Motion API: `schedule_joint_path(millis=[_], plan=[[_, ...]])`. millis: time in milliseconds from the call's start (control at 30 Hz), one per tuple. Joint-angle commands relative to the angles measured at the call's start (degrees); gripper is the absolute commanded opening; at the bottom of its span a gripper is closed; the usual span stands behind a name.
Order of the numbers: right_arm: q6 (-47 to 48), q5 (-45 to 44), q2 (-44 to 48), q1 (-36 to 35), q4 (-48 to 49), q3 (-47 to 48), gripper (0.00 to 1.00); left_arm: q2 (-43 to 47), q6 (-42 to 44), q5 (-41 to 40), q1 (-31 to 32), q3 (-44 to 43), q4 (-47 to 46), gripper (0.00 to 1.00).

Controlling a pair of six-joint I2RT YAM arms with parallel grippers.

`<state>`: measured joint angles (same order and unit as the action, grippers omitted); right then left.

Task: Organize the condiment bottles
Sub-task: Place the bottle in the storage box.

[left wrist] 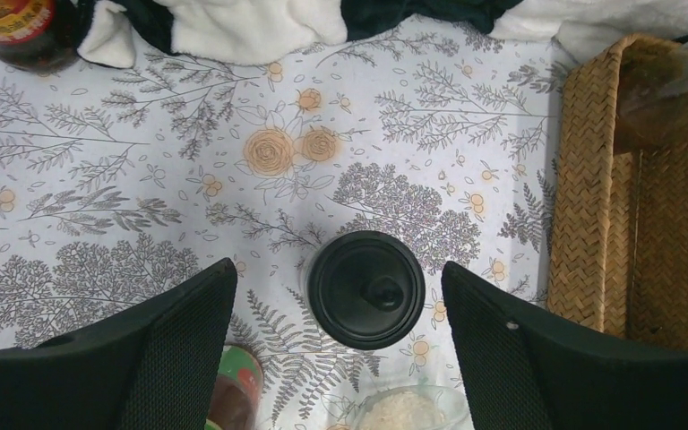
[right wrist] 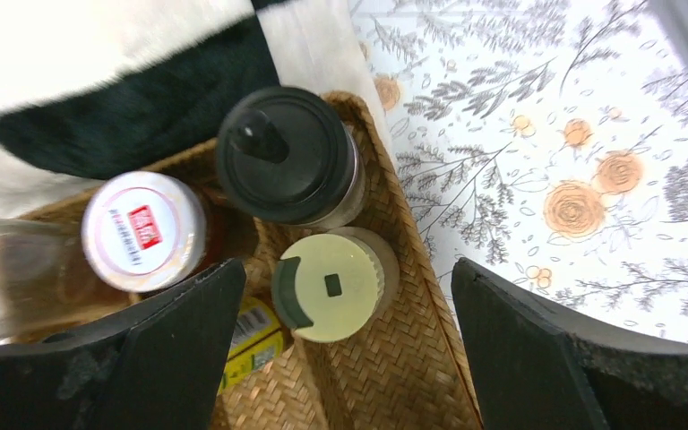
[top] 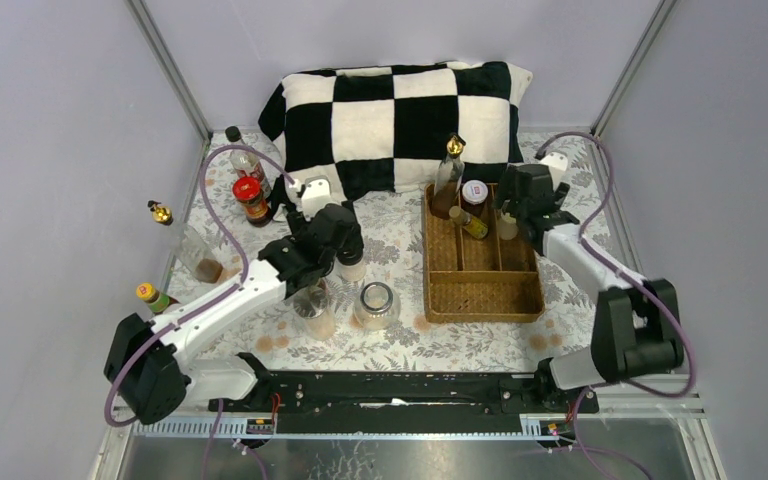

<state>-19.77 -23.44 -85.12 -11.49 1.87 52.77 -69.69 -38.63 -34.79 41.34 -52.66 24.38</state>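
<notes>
The left gripper (left wrist: 340,309) is hovering with jaws spread wide; a black-capped bottle (left wrist: 366,288) is standing on the table (left wrist: 143,179) between them, untouched. The right gripper (right wrist: 348,300) is hovering, jaws likewise parted, over the wicker tray (right wrist: 412,376); a cream-lidded jar (right wrist: 333,285) is sitting between them, with a black-lidded jar (right wrist: 287,154) just beyond.

Top camera: high, off the near edge of the table (top: 400,342), tilted down over all of it, a far view. Left wrist camera: straight down, close above the cloth, with the wicker tray (left wrist: 591,179) at its right edge. Right wrist camera: also looking down, very near (bottle tops (right wrist: 287,154) fill the frame), over that tray's far corner. The tray shows in all three.
</notes>
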Motion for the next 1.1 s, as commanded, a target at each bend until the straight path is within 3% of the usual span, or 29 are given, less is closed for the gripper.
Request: schedule_joint_path(millis=[0, 233, 367, 667, 1067], plan=[[-0.2, -1.4, 9.1, 0.2, -5.4, -0.6, 0.93, -2.8, 1.3, 1.3, -0.2, -3.2, -1.0, 0.88], [1.4, 7.5, 12.1, 0.2, -11.1, 1.6, 0.89, -2.4, 0.5, 0.7, -0.2, -2.7, -0.7, 0.88], [1.3, 12.1, 14.3, -3.9, -14.2, -0.9, 0.86, -2.1, 1.0, 0.3, -0.3, -3.2, -0.3, 0.88], [-1.1, 3.5, 19.2, -21.5, -22.1, -5.2, 0.84, -1.7, 0.9, 0.6, -0.2, -4.9, 0.2, 0.88], [-4.1, -0.9, 17.0, -22.0, -21.4, -9.2, 0.74, -2.0, 0.5, 1.1, -0.2, -4.9, 0.4, 0.87]])
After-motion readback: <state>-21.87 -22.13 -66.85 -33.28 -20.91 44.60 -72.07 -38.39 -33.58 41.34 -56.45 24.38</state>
